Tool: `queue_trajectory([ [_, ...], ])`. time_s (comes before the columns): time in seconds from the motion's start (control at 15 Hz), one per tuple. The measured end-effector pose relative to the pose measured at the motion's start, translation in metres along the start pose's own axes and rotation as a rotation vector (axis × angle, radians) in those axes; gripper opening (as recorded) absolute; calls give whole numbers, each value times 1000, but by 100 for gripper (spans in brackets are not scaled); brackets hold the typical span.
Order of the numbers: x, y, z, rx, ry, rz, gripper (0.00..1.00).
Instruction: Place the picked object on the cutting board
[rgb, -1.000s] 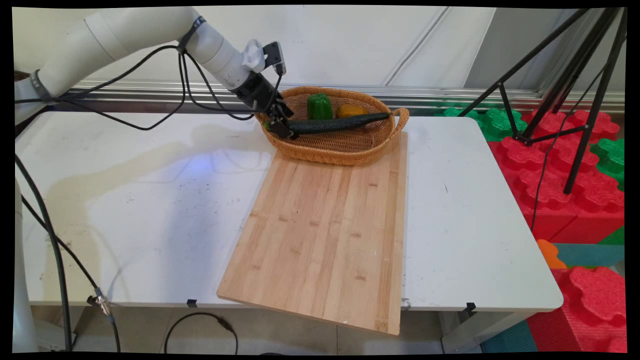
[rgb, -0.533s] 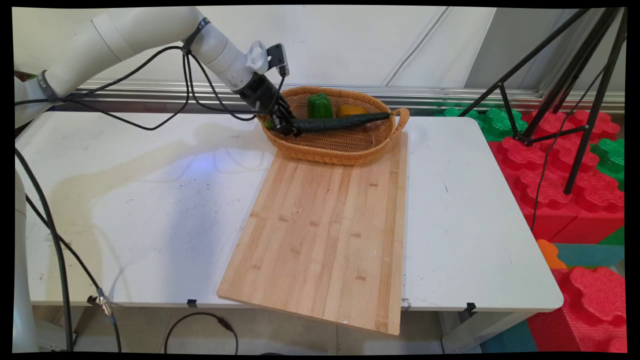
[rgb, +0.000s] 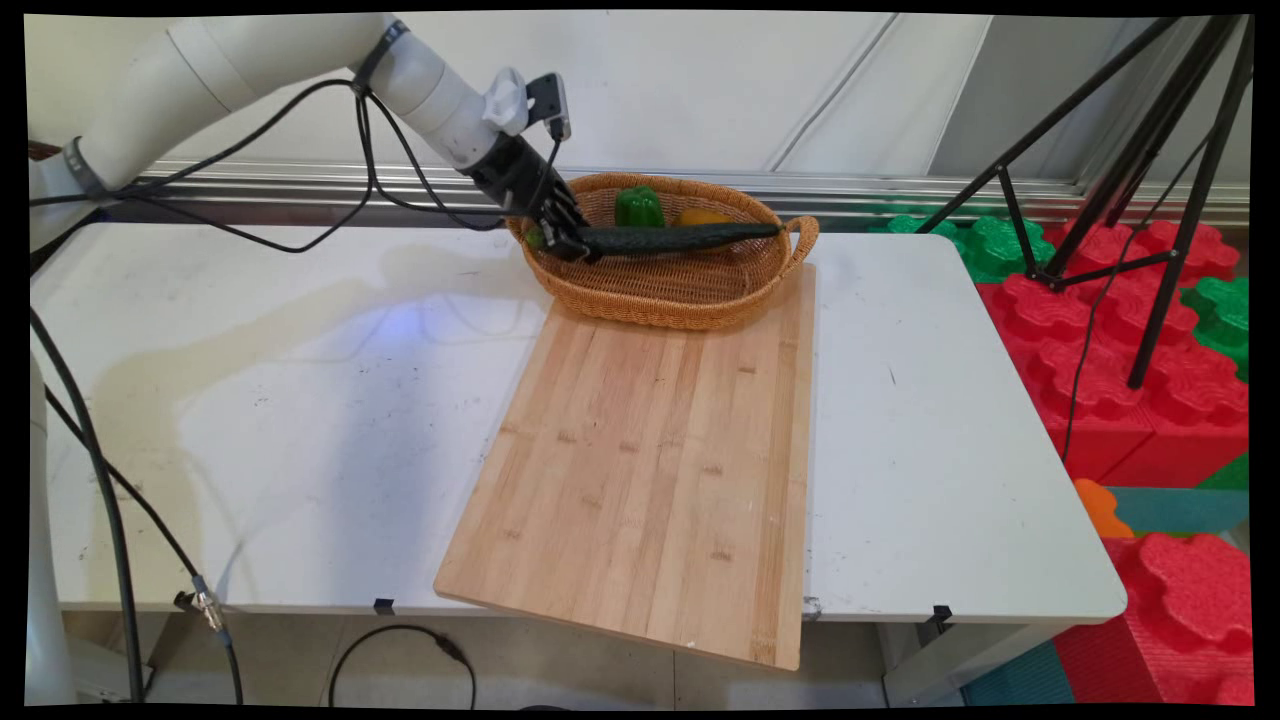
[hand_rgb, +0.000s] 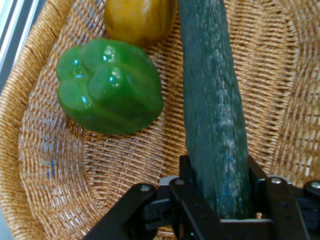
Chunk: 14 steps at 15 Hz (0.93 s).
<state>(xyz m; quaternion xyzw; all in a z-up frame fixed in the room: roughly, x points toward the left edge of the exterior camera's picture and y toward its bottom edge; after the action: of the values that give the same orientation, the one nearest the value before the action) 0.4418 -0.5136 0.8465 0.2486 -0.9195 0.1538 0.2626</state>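
Hand view: claw (hand_rgb: 220, 200) clamped on the near end of a dark green cucumber (hand_rgb: 212, 100), one finger pressed on each side. Ran straight away from the claw, up to the picture's top edge, over the woven floor of a wicker basket (hand_rgb: 45, 165). To the claw's left, beyond the fingertips, lay a green bell pepper (hand_rgb: 110, 87), just beside the cucumber. Farther out on that same side sat a yellow-orange pepper (hand_rgb: 140, 17), partly cut off by the top edge and close against the cucumber.

Main view: claw (rgb: 568, 243) reached down into the left end of the basket (rgb: 660, 300) from the upper left, black cables hanging from the arm. Cucumber (rgb: 680, 238) stretched rightward from the claw across the basket toward the handle at the far end. Green bell pepper (rgb: 639, 207) and yellow-orange pepper (rgb: 703, 216) stood behind the cucumber. Wooden cutting board (rgb: 650, 470) lay on the white counter (rgb: 250, 420) on the near side of the claw, its far edge tucked under the basket, its near corner overhanging the counter's edge.
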Motion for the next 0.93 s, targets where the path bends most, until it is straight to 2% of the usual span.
queue_trajectory([
  [0.53, -4, 4, -53, -18, 65, 13, 0],
  [0.93, -14, 20, -99, -49, 100, -14, 0],
])
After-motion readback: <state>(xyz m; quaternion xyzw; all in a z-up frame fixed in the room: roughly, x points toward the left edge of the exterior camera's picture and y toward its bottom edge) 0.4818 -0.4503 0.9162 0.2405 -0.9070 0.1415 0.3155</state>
